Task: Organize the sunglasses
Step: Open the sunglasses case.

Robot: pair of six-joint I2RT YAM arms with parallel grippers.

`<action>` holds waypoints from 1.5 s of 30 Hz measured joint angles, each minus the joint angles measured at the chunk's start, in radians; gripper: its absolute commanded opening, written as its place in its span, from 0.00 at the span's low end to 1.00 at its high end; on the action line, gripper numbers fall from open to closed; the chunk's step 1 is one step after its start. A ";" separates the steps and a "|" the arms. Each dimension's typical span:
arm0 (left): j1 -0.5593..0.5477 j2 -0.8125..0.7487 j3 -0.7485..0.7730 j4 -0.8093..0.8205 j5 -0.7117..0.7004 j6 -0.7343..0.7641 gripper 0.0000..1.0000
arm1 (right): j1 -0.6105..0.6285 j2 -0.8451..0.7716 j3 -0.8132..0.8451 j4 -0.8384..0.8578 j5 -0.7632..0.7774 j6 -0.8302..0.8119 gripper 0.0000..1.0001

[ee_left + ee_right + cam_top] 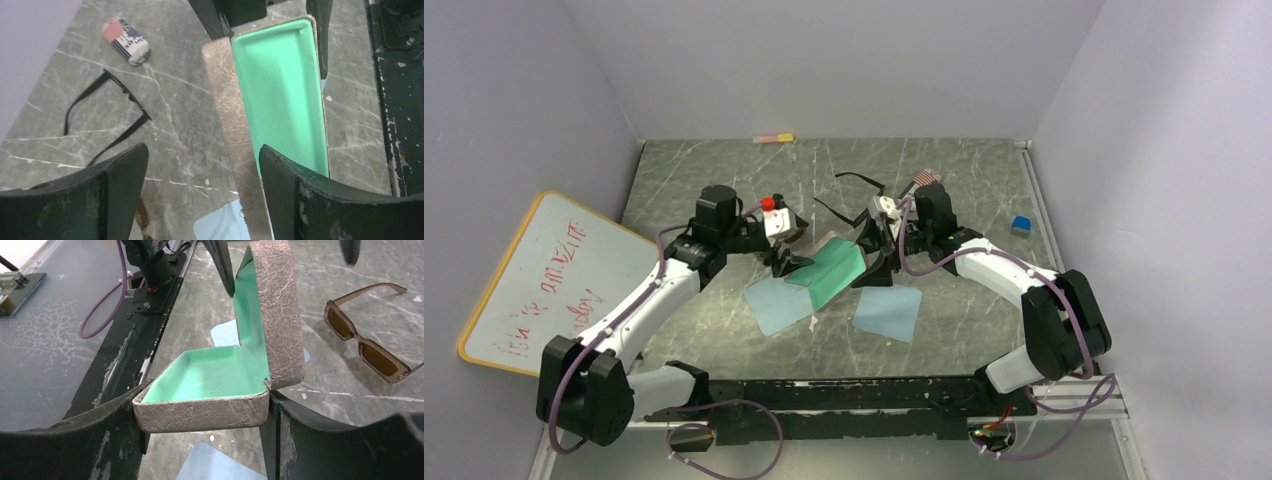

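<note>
Grey marbled table (964, 170), pale walls on three sides.

- **Grippers:** My right gripper (202, 405) clamps the base of the open, green-lined case (277, 315). My left gripper (200, 155) stands wide, straddling the raised lid without pinching it.
- **Sunglasses:** The amber sunglasses (367, 347) lie on the table just beside the case, temples unfolded. The black sunglasses (107, 117) sit farther back, close behind it, also unfolded. Neither pair is in the case yet.
- **Handling, my estimate:** Both pairs look light and made of stiff plastic. The lenses look slick and scratch-prone, and the hinges are the weak point. I would pinch across the front frame at the bridge, or at a corner by the hinge, never on a lens. The bite is narrow, so a pair may pivot once lifted. With temples open, a pair may not seat in the case until folded.
</note>
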 measured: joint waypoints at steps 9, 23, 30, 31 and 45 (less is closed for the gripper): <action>-0.062 0.064 0.000 -0.034 -0.054 0.029 0.61 | 0.000 0.000 -0.005 0.079 0.011 0.058 0.00; -0.091 0.076 -0.001 -0.009 -0.132 -0.024 0.21 | 0.002 0.000 -0.035 0.179 0.069 0.092 0.13; -0.097 0.076 -0.027 0.050 -0.174 -0.061 0.21 | 0.002 0.000 -0.034 0.171 0.085 0.086 0.62; -0.098 0.074 -0.034 0.059 -0.181 -0.068 0.20 | 0.002 0.000 -0.034 0.166 0.088 0.083 0.66; -0.102 0.040 -0.087 0.156 -0.328 -0.118 0.20 | -0.056 0.000 0.104 -0.084 0.208 -0.077 1.00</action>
